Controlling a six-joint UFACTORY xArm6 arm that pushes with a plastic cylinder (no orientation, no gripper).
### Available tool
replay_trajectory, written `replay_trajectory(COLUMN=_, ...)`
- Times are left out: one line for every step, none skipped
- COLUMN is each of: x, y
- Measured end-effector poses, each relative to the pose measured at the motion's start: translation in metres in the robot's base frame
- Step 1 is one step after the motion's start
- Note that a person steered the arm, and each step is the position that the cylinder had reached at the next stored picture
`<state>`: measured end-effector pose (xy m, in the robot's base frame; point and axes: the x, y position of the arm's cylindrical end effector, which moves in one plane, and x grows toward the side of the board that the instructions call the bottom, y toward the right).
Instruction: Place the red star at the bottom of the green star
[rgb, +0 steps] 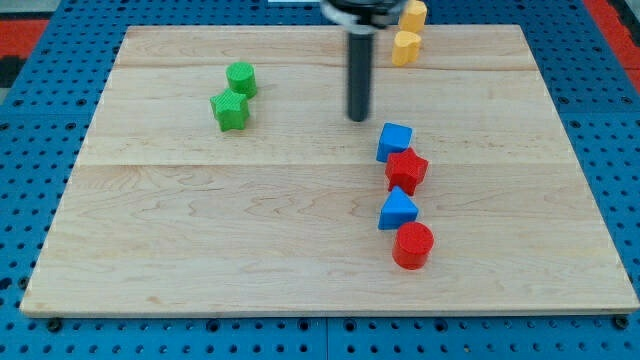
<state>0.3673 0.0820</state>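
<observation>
The red star (406, 170) lies right of the board's middle, touching a blue cube (394, 141) above it and a blue triangular block (397, 211) below it. The green star (230, 110) lies at the upper left, just below a green cylinder (241, 78). My tip (358, 119) stands above and left of the blue cube, a short gap from it, and well right of the green star.
A red cylinder (412, 246) sits below the blue triangular block. Two yellow blocks (406, 46) (412, 14) sit at the top edge, right of the rod. The wooden board (150, 250) lies on a blue perforated base.
</observation>
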Motion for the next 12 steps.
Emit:
replay_trajectory(x=0.031, y=0.095)
replay_trajectory(x=0.090, y=0.098)
replay_trajectory(x=0.099, y=0.045)
replay_trajectory(x=0.083, y=-0.021)
replay_trajectory(x=0.059, y=-0.083)
replay_trajectory(x=0.065, y=-0.110)
replay_trajectory(x=0.094, y=-0.060)
replay_trajectory(x=0.111, y=-0.066)
replay_trajectory(x=0.106, y=-0.115)
replay_trajectory(x=0.089, y=-0.138)
replay_trajectory(x=0.072, y=-0.141)
replay_trajectory(x=0.072, y=-0.147)
